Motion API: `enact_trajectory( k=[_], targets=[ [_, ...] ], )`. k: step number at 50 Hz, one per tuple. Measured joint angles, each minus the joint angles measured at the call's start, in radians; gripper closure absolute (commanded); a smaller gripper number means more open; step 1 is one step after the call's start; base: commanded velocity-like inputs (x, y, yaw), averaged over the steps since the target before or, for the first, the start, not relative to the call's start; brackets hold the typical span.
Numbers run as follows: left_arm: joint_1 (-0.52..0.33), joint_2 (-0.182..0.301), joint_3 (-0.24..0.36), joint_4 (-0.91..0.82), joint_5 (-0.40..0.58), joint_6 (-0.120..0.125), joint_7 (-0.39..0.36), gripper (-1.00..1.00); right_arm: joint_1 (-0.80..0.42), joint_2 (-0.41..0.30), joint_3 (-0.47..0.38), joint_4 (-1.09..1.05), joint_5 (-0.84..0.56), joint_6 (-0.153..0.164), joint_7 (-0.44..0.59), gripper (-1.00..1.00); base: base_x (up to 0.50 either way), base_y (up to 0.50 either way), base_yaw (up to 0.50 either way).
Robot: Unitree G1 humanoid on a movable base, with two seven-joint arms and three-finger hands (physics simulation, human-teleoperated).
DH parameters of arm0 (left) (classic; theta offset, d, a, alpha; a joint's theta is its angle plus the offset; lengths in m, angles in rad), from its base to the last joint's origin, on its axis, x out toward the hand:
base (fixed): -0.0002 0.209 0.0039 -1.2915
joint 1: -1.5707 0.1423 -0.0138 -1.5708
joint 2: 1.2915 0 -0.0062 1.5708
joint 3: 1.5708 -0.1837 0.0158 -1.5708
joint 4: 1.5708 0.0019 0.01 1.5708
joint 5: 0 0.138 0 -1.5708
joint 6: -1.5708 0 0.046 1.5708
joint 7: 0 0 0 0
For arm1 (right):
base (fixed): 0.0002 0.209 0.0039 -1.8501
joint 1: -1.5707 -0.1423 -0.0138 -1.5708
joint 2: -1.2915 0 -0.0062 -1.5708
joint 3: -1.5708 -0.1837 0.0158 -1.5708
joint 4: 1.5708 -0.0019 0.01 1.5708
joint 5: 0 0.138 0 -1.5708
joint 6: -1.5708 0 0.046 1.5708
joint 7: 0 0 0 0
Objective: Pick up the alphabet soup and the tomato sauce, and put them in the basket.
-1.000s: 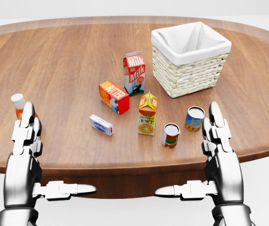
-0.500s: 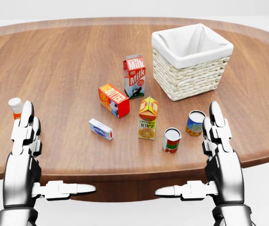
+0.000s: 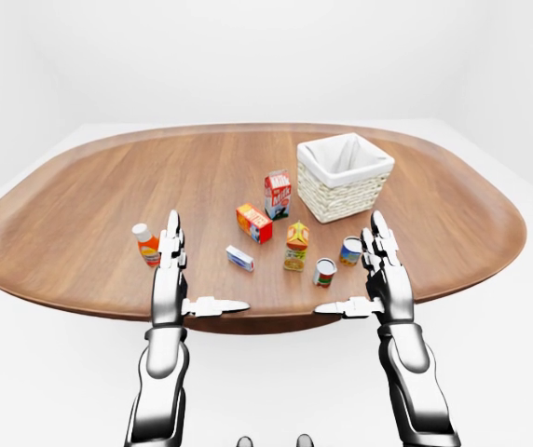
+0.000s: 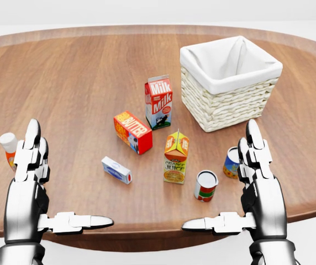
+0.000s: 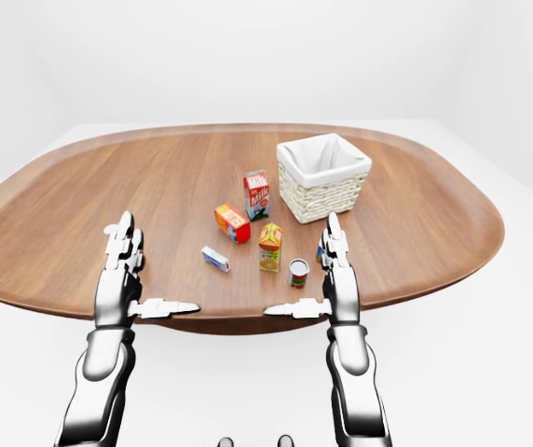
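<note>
Along the near edge of the table (image 4: 80, 72), toward its left corner: 1 small bottle (image 4: 9, 148) with a white cap, upright, half hidden behind the left hand (image 4: 32, 182), which is held up with fingers straight and thumb out sideways, gripping nothing. Toward the table's middle: 1 small white-and-blue box (image 4: 116, 169) lying flat; 1 red-and-orange box (image 4: 132, 131); 1 milk carton (image 4: 158, 102), upright; 1 orange juice carton (image 4: 174, 157), upright. Near edge, right of centre: 1 red-and-green can (image 4: 205, 185), upright, judged to be the tomato sauce; just to its right 1 blue-and-yellow can (image 4: 231, 162), judged to be the alphabet soup, partly covered by the right hand (image 4: 260, 179), likewise spread and empty. Toward the far right corner: 1 woven basket (image 4: 228, 83) with white lining, nothing visible inside. Change noted: against the head view of 1 second ago every item sits lower and larger while both hands hold the same place in the picture, so the camera has moved toward the table, not the goods. Both cans now lie close by the right hand; judged stage: approach still under way, 0 of 2 cans lifted.
</note>
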Motion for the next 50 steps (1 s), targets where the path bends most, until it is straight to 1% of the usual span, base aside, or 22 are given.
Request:
enact_trajectory(
  k=[50],
  targets=[
    [-0.004,0.000,-0.004,0.011,-0.010,0.000,-0.010,-1.00,-0.003,-0.001,-0.003,0.007,0.004,0.000,-0.001,-1.00,0.22,0.00,0.00]
  ],
)
